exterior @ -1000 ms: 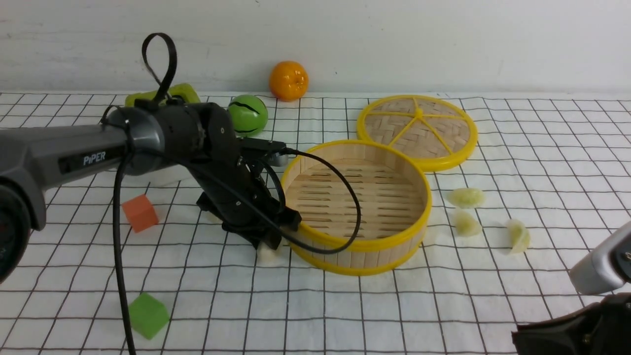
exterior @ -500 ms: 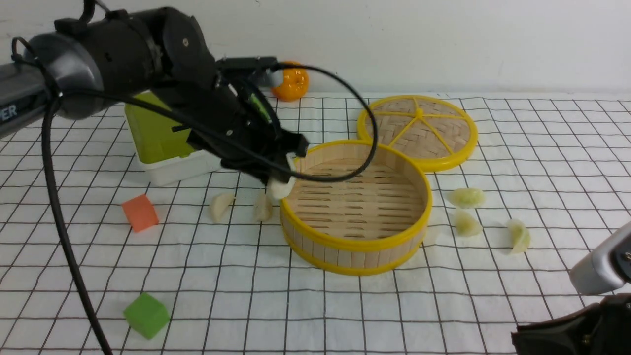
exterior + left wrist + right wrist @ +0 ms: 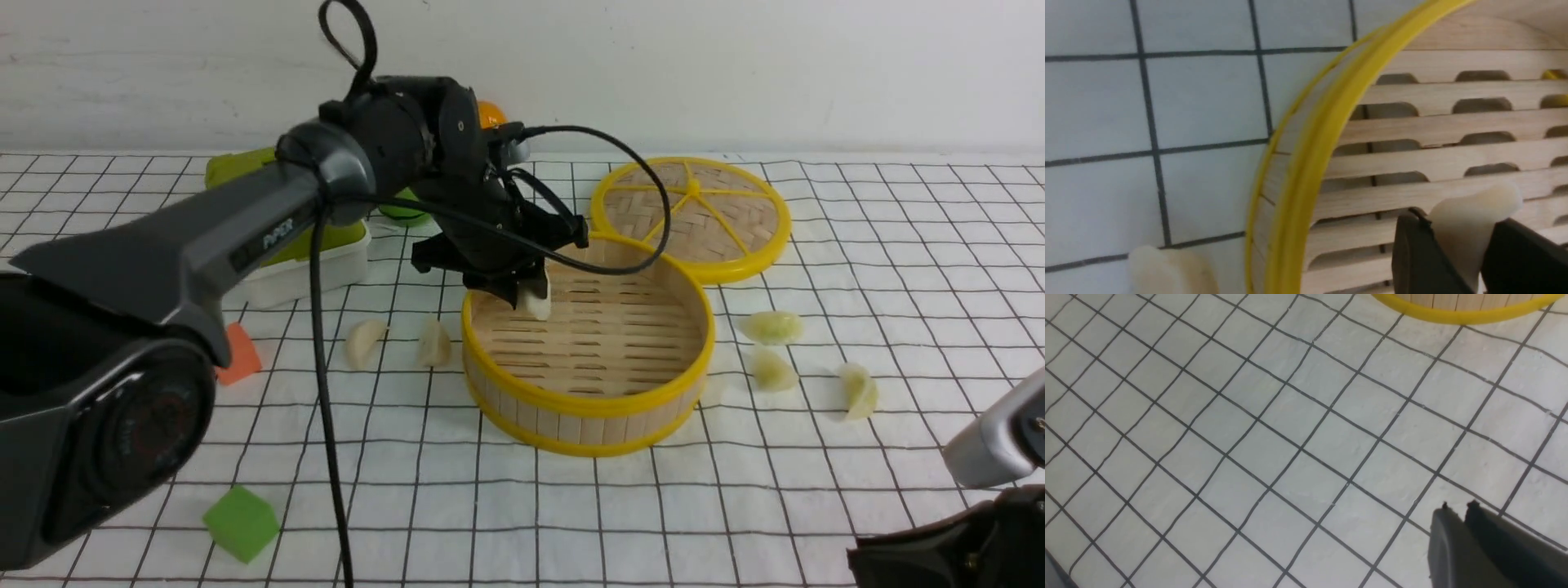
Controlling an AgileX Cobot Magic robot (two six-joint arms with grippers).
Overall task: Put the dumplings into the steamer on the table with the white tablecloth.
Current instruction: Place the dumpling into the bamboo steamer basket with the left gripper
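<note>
bamboo slats fill much of the left wrist view, and above them the left gripper pinches 1 dumpling between its 2 dark fingers, the pale tip poking out past them. in the front view the same gripper hangs just inside the far-left rim of the steamer, with the dumpling over the slatted floor but not resting on it. the floor looks bare, so i judge this to be the first drop of 6 (nothing delivered yet).

the next move calls for a small descent and a parting of the fingers, well inside the yellow rim so the piece cannot roll out onto the white tablecloth.

only the front view shows the other 5: 2 lie just left of the steamer and 3 lie to its right. the left wrist view catches just 1 of them at its edge, but it alone shows the grip clearly. the right wrist view shows cloth, a sliver of the steamer's rim, and the right gripper with its fingers drawn together on nothing, well above the table.
</note>
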